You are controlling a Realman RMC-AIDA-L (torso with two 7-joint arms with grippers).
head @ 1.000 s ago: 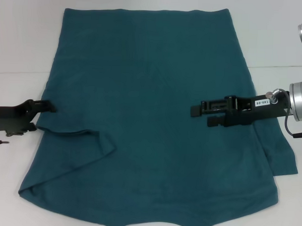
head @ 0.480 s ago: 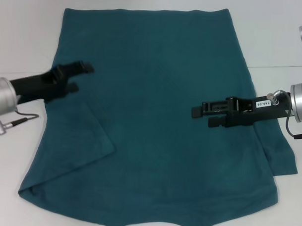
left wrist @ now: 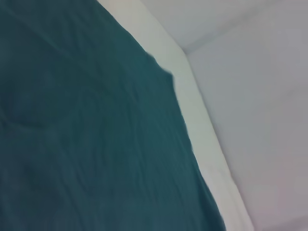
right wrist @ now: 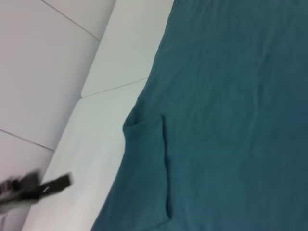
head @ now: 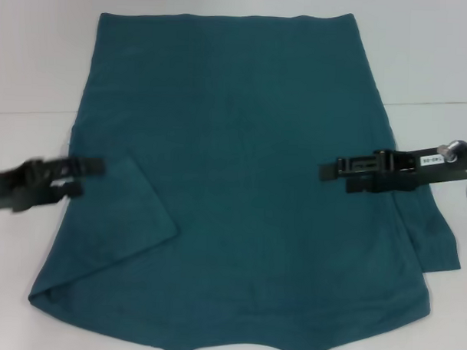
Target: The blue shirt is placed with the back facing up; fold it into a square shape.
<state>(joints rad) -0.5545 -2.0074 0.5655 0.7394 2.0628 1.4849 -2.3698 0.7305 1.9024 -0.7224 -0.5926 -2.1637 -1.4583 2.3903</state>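
Teal-blue cotton, one item: the blue shirt [head: 241, 183] lies spread flat on the white desk [head: 30, 60], plain side up, filling most of the head view, its straight hem edge at the far side and its near edge just inside the bottom of the picture. Left sleeve: folded inward over the body, forming a triangular flap [head: 129, 210] whose point lies toward the shirt's middle. Right sleeve: also turned in, with a narrow fold along the right edge and a small corner of cloth sticking out near the lower right. Surface: mostly smooth, with faint creases (seen more clearly in the left wrist view [left wrist: 96, 144], which shows only cloth and desk). Left end effector [head: 74, 177]: blurred, positioned at the shirt's left edge just above the folded flap, its two black fingers wide apart and nothing between them; whether it touches the cloth cannot be told. It also appears as a dark blurred shape over the desk in the right wrist view [right wrist: 43, 185], beside the shirt's edge. Right end effector [head: 335, 177]: held over the right part of the shirt, pointing toward its middle, fingers wide apart and empty, with a white label on its black body.
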